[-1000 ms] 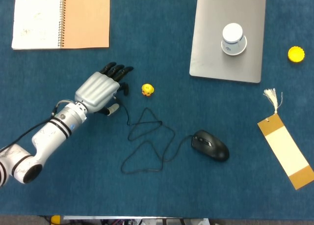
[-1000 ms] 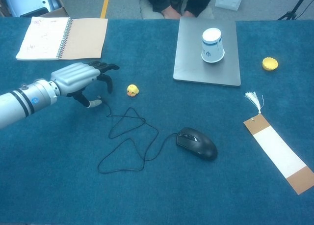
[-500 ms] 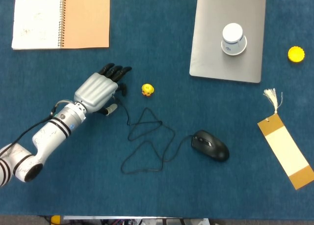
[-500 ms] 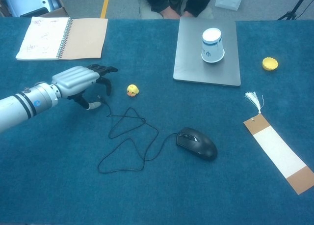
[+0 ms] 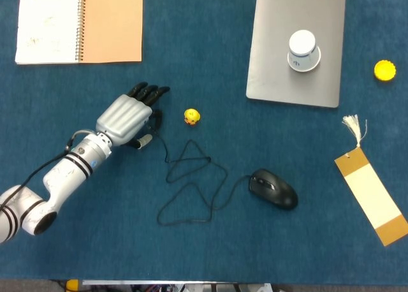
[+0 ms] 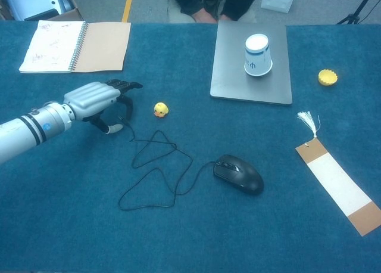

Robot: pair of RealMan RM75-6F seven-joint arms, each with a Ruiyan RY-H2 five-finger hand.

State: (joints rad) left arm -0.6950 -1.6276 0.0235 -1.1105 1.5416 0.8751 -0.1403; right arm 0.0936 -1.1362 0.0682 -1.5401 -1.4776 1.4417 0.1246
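The left hand [image 5: 129, 115] hovers low over the bench [image 5: 95, 241], fingers apart, grasping nothing. The mouse cable [image 5: 188, 183] ends just under its thumb and could snag and drag the mouse [image 5: 273, 189]. The yellow duck [image 5: 191, 116], just beyond its fingertips, could get knocked. The hand has drawn back slightly from the duck.

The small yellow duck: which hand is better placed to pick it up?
Left. The left hand lies close beside the yellow duck, fingers apart and holding nothing. The right hand shows in neither view.
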